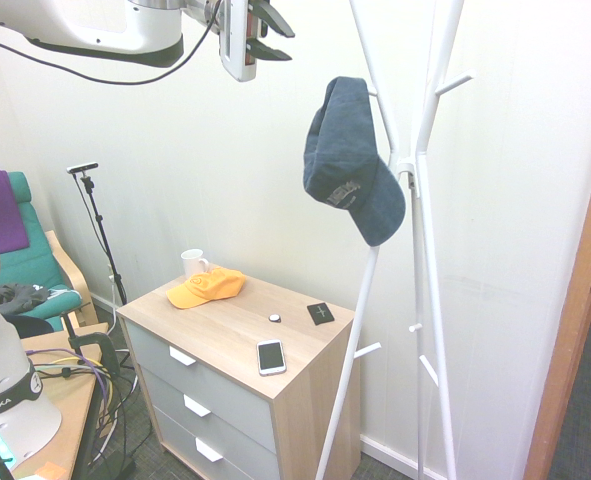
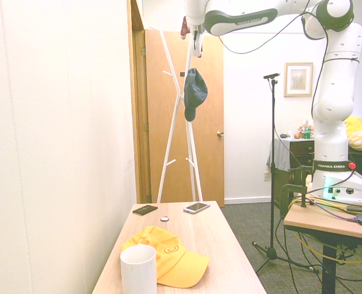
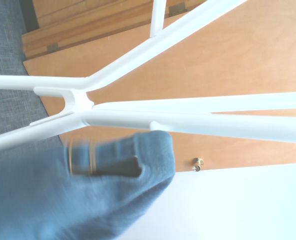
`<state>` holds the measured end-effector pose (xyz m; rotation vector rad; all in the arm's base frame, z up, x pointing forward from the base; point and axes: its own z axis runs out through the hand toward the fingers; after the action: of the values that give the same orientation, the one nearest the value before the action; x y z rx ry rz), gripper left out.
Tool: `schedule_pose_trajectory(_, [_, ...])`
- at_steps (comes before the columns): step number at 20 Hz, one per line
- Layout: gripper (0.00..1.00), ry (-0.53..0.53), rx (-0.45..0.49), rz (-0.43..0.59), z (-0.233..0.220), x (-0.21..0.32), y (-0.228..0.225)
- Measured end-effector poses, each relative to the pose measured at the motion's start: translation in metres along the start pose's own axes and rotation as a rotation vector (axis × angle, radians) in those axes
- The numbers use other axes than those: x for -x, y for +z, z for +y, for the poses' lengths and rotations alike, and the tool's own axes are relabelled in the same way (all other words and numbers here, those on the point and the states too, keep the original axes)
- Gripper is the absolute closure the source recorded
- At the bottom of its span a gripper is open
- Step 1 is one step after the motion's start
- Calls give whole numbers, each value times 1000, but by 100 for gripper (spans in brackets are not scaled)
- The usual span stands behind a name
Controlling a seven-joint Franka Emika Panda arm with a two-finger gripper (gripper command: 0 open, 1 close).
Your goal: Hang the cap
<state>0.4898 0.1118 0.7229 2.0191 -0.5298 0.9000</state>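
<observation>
The dark navy-blue cap (image 1: 350, 160) hangs on a peg of the white coat rack (image 1: 420, 210), brim pointing down. In the second exterior view the cap (image 2: 195, 92) hangs high on the rack (image 2: 168, 153) in front of the door. My gripper (image 1: 267, 33) is at the top of the picture, up and to the left of the cap and apart from it. Its dark fingers are spread, open, with nothing between them. The wrist view shows the cap (image 3: 62, 200) blurred below the rack's hub (image 3: 77, 102).
A wooden dresser (image 1: 225, 335) beside the rack carries an orange-yellow cap (image 1: 207, 288), a white mug (image 1: 193, 263), a phone (image 1: 271, 356), a black wallet (image 1: 321, 313) and a small round thing (image 1: 274, 318). The wall is close behind. A green chair (image 1: 35, 265) stands at left.
</observation>
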Motion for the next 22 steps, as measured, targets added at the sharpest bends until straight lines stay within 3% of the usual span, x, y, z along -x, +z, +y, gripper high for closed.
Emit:
schedule_pose_trajectory(3, [0,21,-45,-51,-2,4,-2])
schedule_pose_trajectory(10, [0,96,-312,-368,14,-6,-39])
schedule_pose_trajectory(17, [0,163,-533,-690,-9,-7,-28])
schedule_pose_trajectory(22, [0,178,-548,-716,-12,-5,-30])
